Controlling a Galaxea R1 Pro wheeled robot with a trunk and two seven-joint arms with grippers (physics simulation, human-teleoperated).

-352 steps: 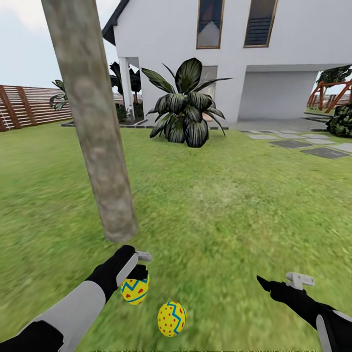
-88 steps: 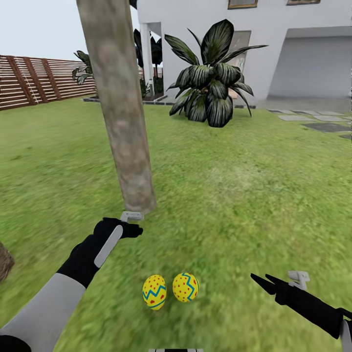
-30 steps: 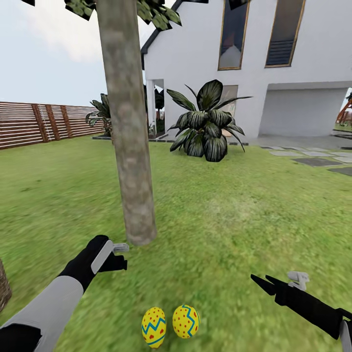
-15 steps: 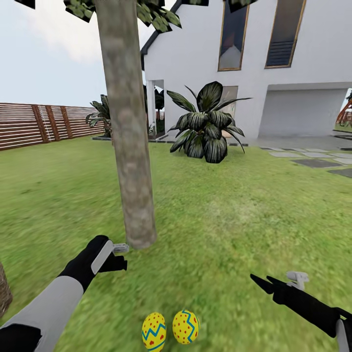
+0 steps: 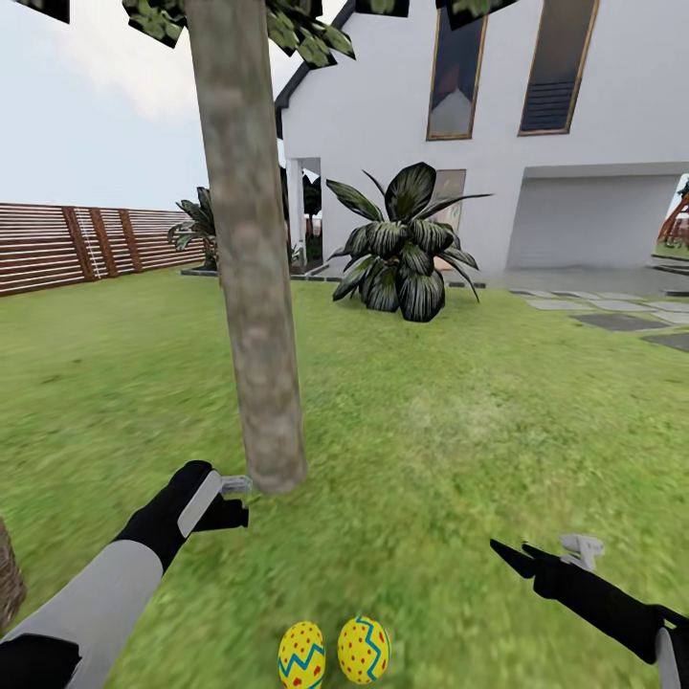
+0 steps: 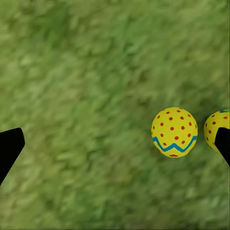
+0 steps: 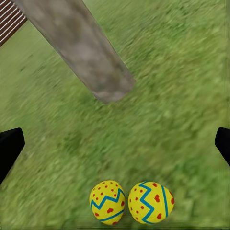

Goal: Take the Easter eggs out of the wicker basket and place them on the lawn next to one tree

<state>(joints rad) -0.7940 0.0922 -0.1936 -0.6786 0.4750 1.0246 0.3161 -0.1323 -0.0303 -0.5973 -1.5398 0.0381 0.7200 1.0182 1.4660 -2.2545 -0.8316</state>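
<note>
2 Easter eggs (image 5: pixel 333 653) lie side by side on the lawn (image 5: pixel 459 421) near the tree (image 5: pixel 251 287), 3rd egg left to fetch, my left claw (image 5: pixel 234 498) and right claw (image 5: pixel 536 555) both apart, empty.

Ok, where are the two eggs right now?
Head view, bottom centre: both Easter eggs lie side by side on the lawn, just in front of the tree.

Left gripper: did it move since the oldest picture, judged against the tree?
Yes. The left gripper shifted from the right edge of the tree base to its left.
</note>
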